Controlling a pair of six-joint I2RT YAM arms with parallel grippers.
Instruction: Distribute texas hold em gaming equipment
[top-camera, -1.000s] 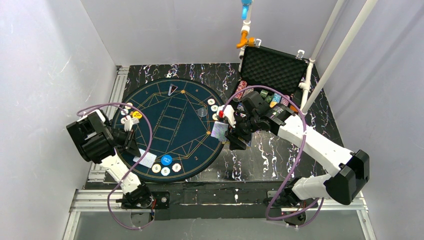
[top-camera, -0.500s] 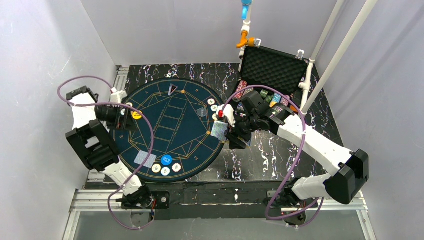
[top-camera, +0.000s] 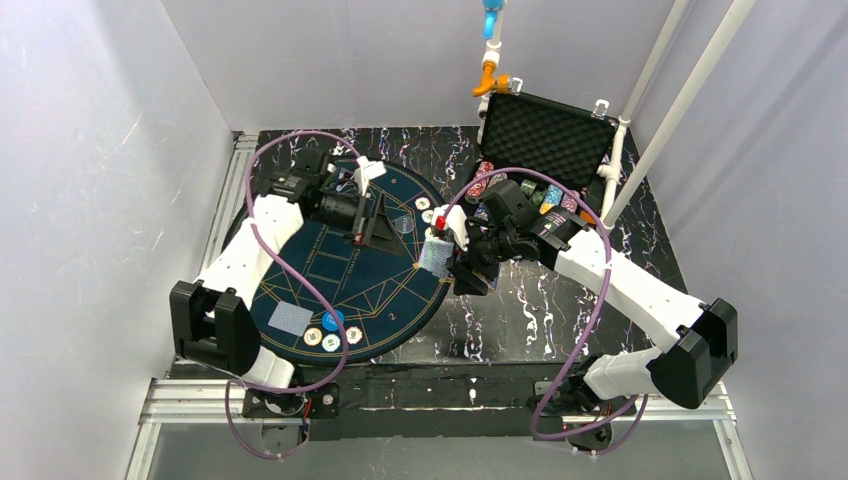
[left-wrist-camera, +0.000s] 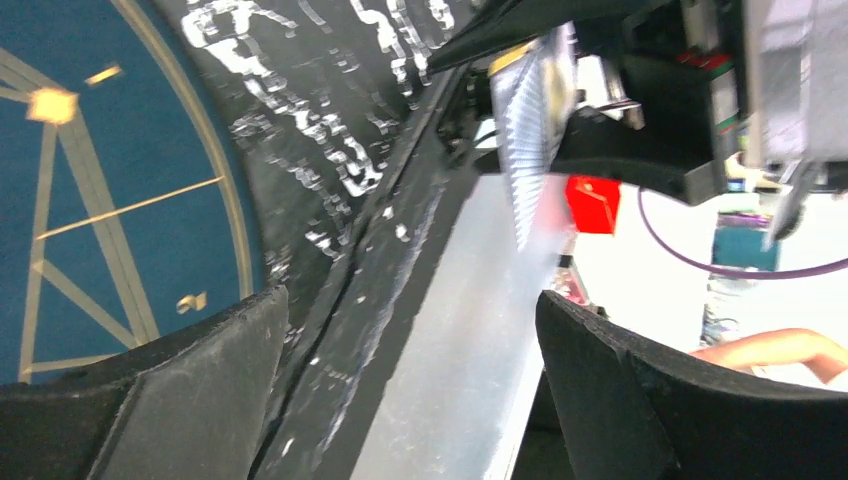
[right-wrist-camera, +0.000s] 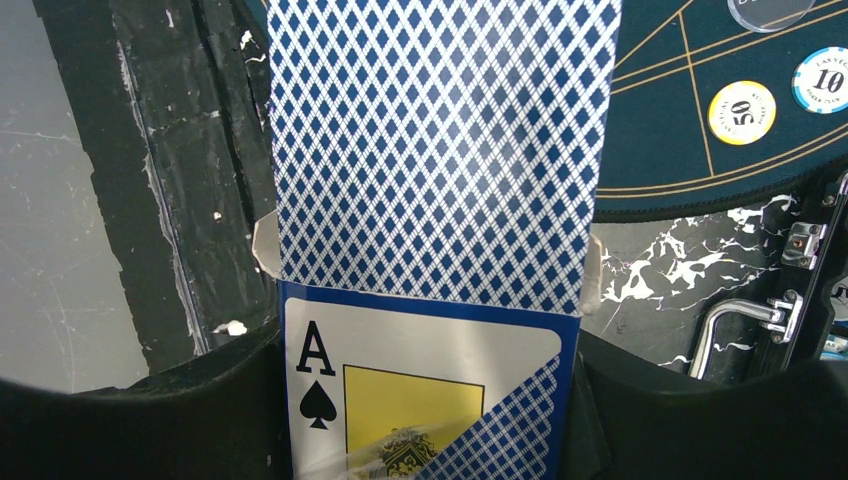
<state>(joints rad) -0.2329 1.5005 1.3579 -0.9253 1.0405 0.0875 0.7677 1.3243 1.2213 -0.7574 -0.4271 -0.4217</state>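
Note:
My right gripper (right-wrist-camera: 430, 400) is shut on an open card box with an ace of spades printed on it (right-wrist-camera: 420, 390). Blue-backed playing cards (right-wrist-camera: 440, 150) stick up out of the box. In the top view this deck (top-camera: 437, 252) hangs at the right rim of the round blue mat (top-camera: 350, 270). My left gripper (top-camera: 372, 228) hovers over the far middle of the mat, open and empty, pointing toward the deck (left-wrist-camera: 535, 110). Its open jaws (left-wrist-camera: 408, 300) hold nothing. One card (top-camera: 290, 318) lies face down on the mat's near left, beside a blue button (top-camera: 333, 320) and white chips (top-camera: 331, 343).
The open black foam-lined case (top-camera: 545, 130) stands at the back right with rows of chips (top-camera: 520, 190) along its front. Three chips (right-wrist-camera: 741, 112) lie on the mat's right edge. White poles (top-camera: 650, 120) rise at the right. Walls close in on both sides.
My left gripper opened, leaving the card on the mat's near left. The arm then swung along the left rim to the far middle, toward the deck. The right arm stayed still.

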